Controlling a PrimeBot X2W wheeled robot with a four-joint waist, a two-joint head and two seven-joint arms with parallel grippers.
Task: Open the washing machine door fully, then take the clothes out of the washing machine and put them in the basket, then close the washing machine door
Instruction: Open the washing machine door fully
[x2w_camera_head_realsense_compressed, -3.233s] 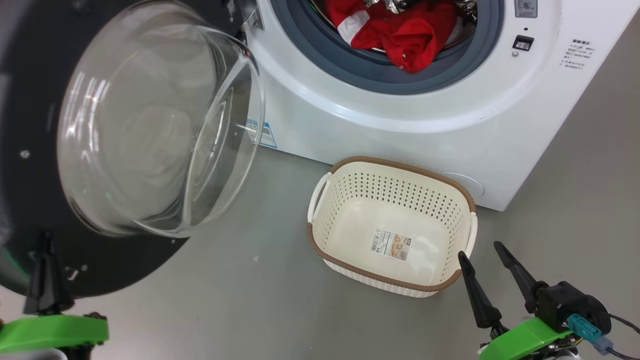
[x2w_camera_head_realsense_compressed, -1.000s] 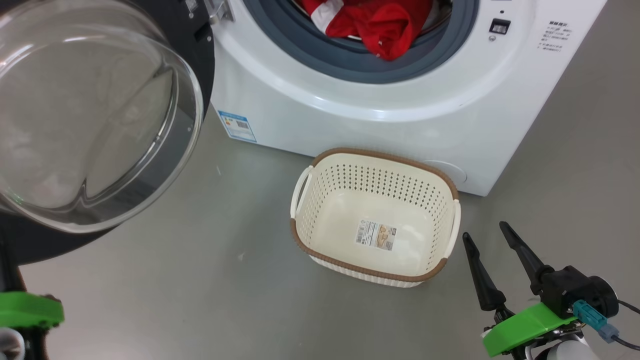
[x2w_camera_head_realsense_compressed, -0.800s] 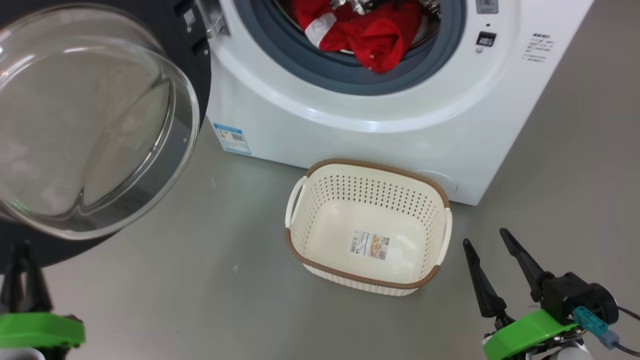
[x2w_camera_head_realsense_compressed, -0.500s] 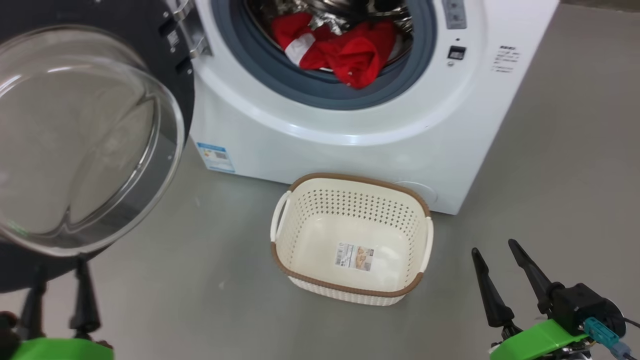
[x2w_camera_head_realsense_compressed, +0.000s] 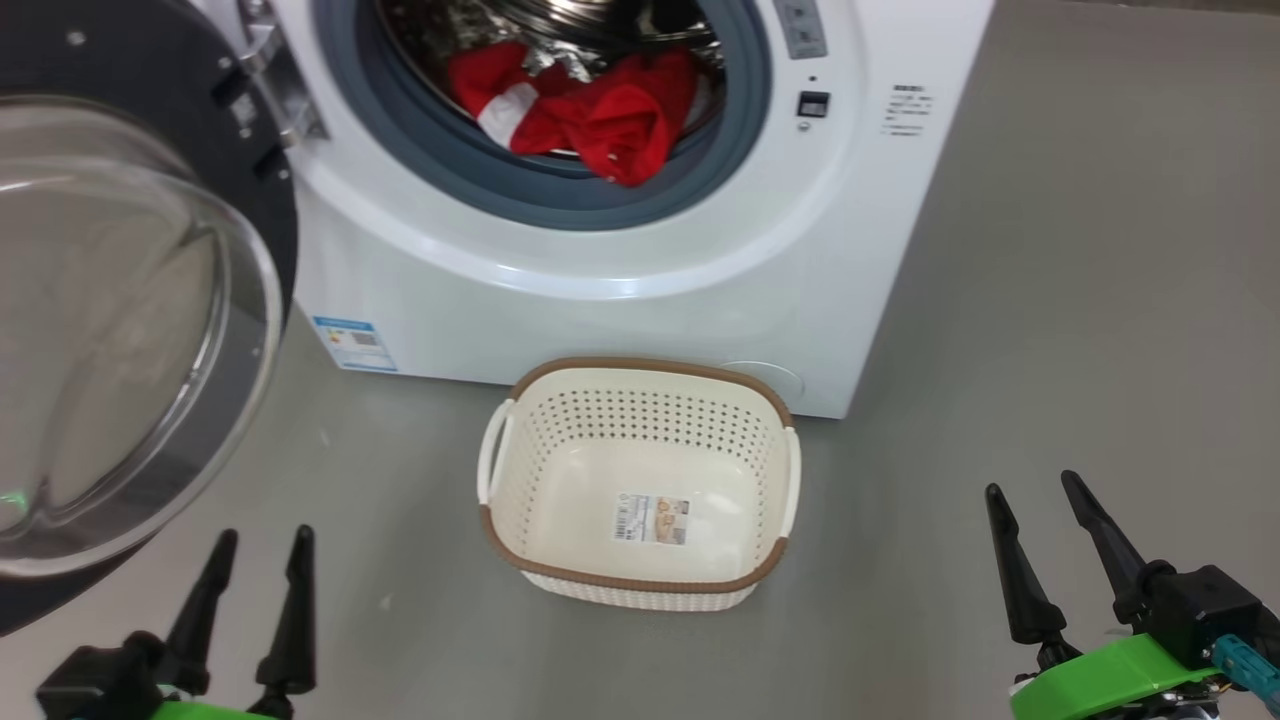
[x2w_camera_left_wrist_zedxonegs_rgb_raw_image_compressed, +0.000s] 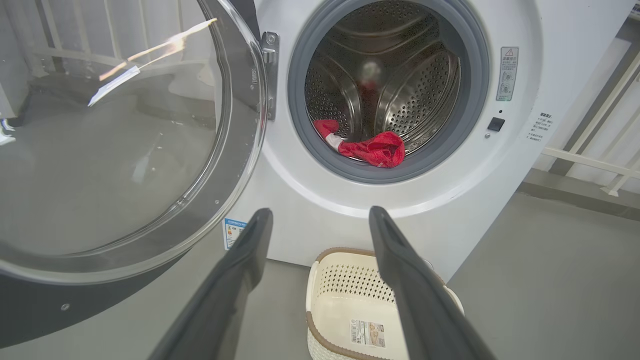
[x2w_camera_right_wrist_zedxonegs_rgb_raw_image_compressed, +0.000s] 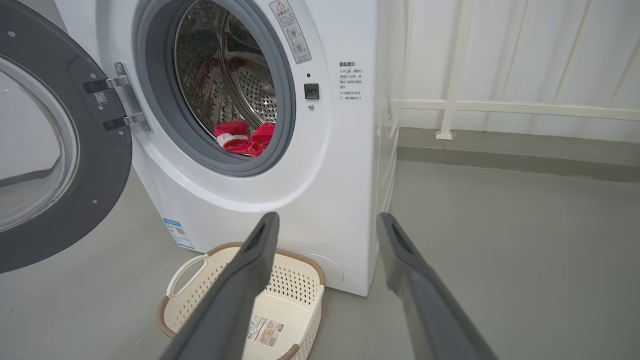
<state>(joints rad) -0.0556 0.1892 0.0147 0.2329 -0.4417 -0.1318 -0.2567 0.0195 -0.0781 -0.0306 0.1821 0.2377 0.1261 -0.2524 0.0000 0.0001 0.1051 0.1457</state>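
Underfoot, we note a smooth grey floor (x2w_camera_head_realsense_compressed: 1050, 300) that runs, in the right wrist view, to a pale panelled wall (x2w_camera_right_wrist_zedxonegs_rgb_raw_image_compressed: 525, 50) carrying a white rail (x2w_camera_right_wrist_zedxonegs_rgb_raw_image_compressed: 500, 107) beyond the machine's side. On this floor stands the washing machine (x2w_camera_head_realsense_compressed: 600, 320), its white front facing us. The washing machine door (x2w_camera_head_realsense_compressed: 120, 330) is swung wide on the hinge at our left, with its black rim and clear glass bowl turned toward us. The basket (x2w_camera_head_realsense_compressed: 640, 365) sits on the floor just in front of the machine's base, below the drum opening, with a label sticker (x2w_camera_head_realsense_compressed: 652, 518) on its bottom. The clothes (x2w_camera_head_realsense_compressed: 590, 115) lie inside the drum at its lower front, the red fabric resting against the grey gasket (x2w_camera_head_realsense_compressed: 560, 200). The left gripper (x2w_camera_head_realsense_compressed: 265, 535) and the right gripper (x2w_camera_head_realsense_compressed: 1031, 483) hover low at either side, well apart from the basket, each with its fingers spread and gripping nothing.
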